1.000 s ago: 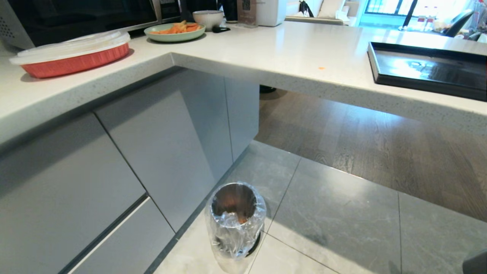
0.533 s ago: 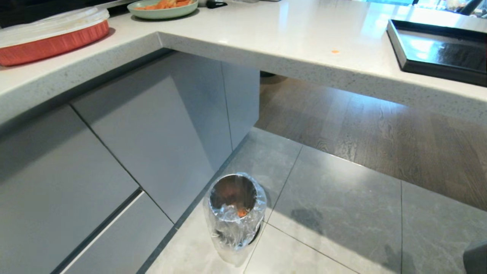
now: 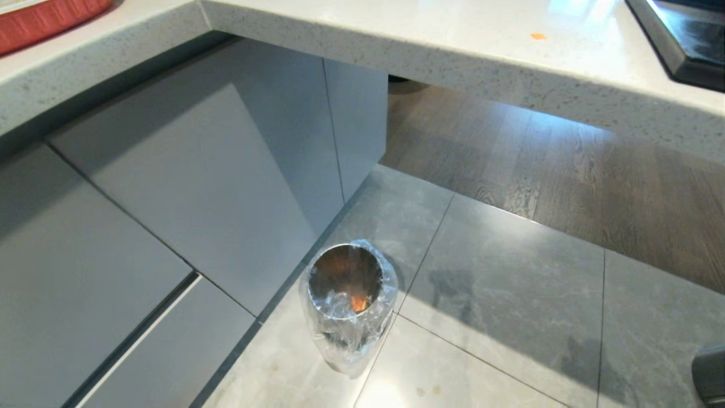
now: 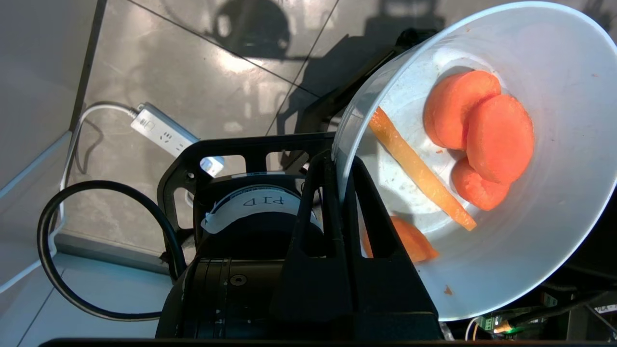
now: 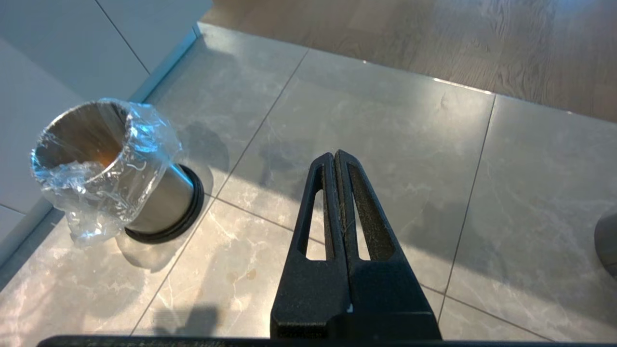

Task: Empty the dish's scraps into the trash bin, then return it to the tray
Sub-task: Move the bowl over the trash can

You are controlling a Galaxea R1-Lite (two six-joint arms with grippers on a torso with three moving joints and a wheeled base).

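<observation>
Standing on the grey tiled floor (image 3: 510,317), the trash bin (image 3: 346,306) is the landmark in the head view: a shiny steel cylinder with its crinkled clear liner (image 3: 340,351) folded over the rim and something orange inside. Grey cabinet fronts (image 3: 187,187) rise just beside it on one side; the other sides open onto bare tile, then wood flooring (image 3: 595,187) farther off. High above the bin runs the pale countertop's (image 3: 453,62) overhanging edge, with a small orange crumb (image 3: 538,36) on it and a corner of the tray (image 3: 679,45) beyond. Neither arm shows here.

From the left wrist view, the left gripper (image 4: 337,168) is pinched tight on the rim of the dish (image 4: 554,241), one finger inside the wall, one outside. The dish is tilted toward the camera and carries the scraps (image 4: 482,135): orange round slices and one thin stick lying against its inner wall. Below it lie tile, a white power strip (image 4: 168,135) and a black cable loop (image 4: 96,241); the bin cannot be seen from this view.

From the right wrist view, the right gripper (image 5: 336,159) hangs with fingers pressed together, holding nothing, over bare tile well apart from the bin, which stands just beside the cabinet base (image 5: 29,96).
</observation>
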